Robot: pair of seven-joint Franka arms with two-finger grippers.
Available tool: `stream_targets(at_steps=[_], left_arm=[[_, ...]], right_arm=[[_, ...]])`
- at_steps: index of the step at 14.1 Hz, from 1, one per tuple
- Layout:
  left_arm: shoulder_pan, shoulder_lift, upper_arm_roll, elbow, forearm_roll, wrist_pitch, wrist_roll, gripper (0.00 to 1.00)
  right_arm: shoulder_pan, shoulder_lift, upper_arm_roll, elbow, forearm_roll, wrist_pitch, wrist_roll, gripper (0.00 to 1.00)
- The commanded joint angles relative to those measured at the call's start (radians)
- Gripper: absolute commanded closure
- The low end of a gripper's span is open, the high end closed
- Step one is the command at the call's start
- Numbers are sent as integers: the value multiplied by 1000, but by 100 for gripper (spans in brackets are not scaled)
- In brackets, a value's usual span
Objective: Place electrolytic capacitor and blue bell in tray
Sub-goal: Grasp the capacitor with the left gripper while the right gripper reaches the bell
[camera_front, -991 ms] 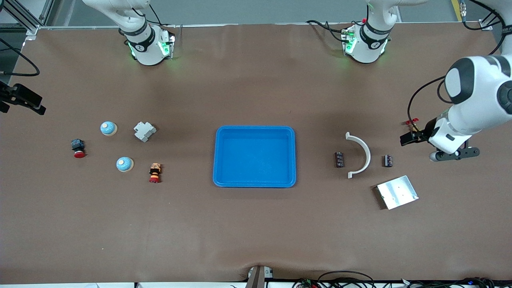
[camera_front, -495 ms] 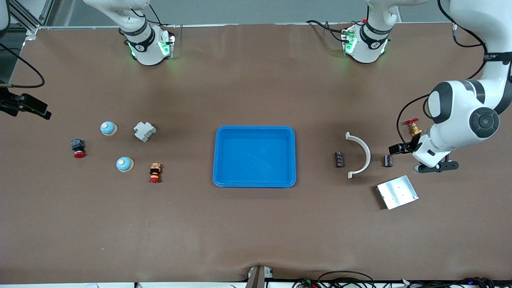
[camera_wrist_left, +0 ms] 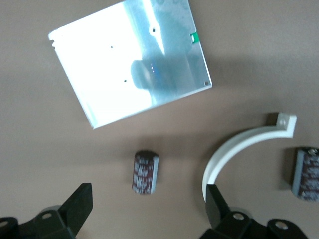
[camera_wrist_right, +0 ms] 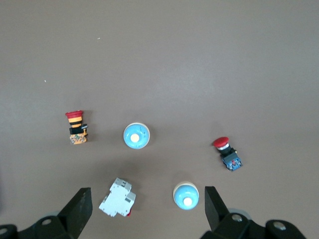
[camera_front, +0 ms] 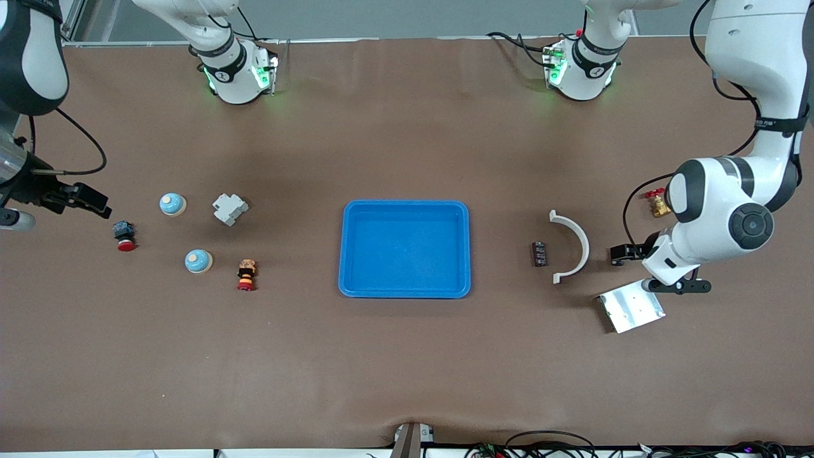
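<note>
So it's one big brown-covered table [camera_front: 407, 369]. Dead centre of the frame sits a shallow bright-blue plastic tray [camera_front: 347, 254]. Toward the right arm's end, around mid-height: two light-blue dome bells [camera_front: 172, 204] [camera_front: 198, 261], a pale grey breaker block [camera_front: 229, 208], a red mushroom button on a dark body [camera_front: 124, 235], and a red-and-orange striped button [camera_front: 246, 275]. Toward the left arm's end: a dark cylindrical capacitor [camera_front: 540, 253], a white curved plastic arc [camera_front: 575, 245], a second dark capacitor [camera_wrist_left: 145, 172], a flat silver metal plate [camera_front: 631, 306] lower down, and a small brass valve with a red handle [camera_front: 657, 203].
</note>
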Motion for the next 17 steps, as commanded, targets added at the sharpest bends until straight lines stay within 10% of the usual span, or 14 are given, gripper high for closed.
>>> stream_targets(at_steps=[1, 17], left_arm=[[-3, 47, -5, 5, 18, 78, 10, 0], [-6, 100, -7, -47, 18, 164, 13, 0]], right_arm=[[-2, 65, 9, 8, 16, 48, 21, 0], [55, 258, 12, -17, 17, 239, 139, 0]])
